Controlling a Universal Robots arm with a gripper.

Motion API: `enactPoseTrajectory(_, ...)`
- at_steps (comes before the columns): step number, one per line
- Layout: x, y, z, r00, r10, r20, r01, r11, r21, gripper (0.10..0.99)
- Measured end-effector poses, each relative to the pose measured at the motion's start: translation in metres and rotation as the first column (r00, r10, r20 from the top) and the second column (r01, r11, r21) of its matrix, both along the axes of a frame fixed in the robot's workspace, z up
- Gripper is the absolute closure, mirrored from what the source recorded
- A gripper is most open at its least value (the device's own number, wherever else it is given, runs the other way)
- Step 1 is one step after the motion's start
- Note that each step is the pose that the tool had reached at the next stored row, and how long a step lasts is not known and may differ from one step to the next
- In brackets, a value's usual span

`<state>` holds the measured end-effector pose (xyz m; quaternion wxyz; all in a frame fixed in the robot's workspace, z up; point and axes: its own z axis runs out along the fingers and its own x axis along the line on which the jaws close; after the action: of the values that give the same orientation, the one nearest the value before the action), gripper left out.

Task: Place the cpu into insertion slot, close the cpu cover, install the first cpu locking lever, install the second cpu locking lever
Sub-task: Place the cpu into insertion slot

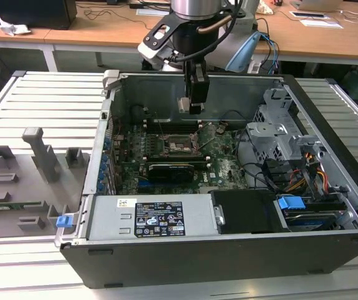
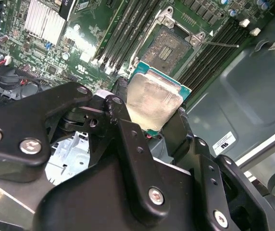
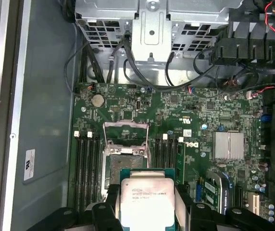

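Placing the cpu, the first step, appears to be in hand. Inside the open computer case (image 1: pixel 185 253), the hand (image 1: pixel 194 103) hangs above the insertion slot (image 3: pixel 124 163), gripping the cpu (image 3: pixel 144 204) by two opposite edges. The chip is apart from the slot, not yet seated. The cpu cover (image 3: pixel 126 124) stands raised at one edge of the slot, leaving it bare. Seating likely calls for squaring the chip with the slot and lowering it flat.
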<state>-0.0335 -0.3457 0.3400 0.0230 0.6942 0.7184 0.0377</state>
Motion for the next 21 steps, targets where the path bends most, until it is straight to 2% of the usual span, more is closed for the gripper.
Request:
enactPoseTrajectory(11,0.0000,0.0001,-0.0069,0.9994,-0.035,0.0000,0.035,0.9994,-0.003,0.549)
enactPoseTrajectory(21,0.0000,0.0001,-0.0297,0.9996,-0.030,-0.0010,0.030,0.9996,-0.003,0.549)
